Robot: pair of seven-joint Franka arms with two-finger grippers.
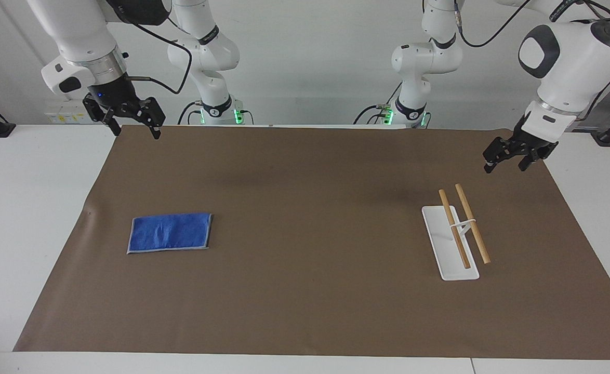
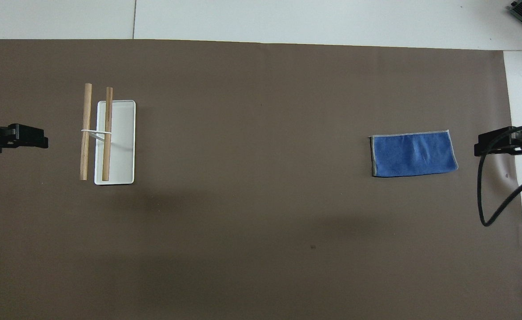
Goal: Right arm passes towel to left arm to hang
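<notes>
1. Both pincers are mine: right gripper (image 1: 132, 124) hangs up in the air over the brown mat's (image 1: 305, 291) edge at the right arm's end, jaws spread, nothing in them
2. Left gripper (image 1: 507, 162) also raised, over the mat edge at the left arm's end, just outward of the rack (image 1: 453, 244); jaws released, empty, waiting
3. Towel (image 1: 170, 232) lies flat and folded on the mat toward the right arm's end, about as far from the robots as my right gripper's spot, well apart from the rack; grey edging visible round it
4. Rack: white base plate, two wooden rods (image 1: 463, 228) on a thin white stand, toward the left arm's end; nothing hung yet
5. Step in hand, my read: task not begun, right arm has to go down and pick the towel first
6. Doing it well: come straight down over one short end of the towel, not the middle, so a long flap hangs free for the left gripper to take
7. Pinch through all folded layers, fingers across the edge; grabbing only the top layer would let it unfold
8. Lift clear of the mat before carrying toward mid-table; dragging could wrinkle the mat
9. Left gripper should stay spread until the towel is presented
</notes>
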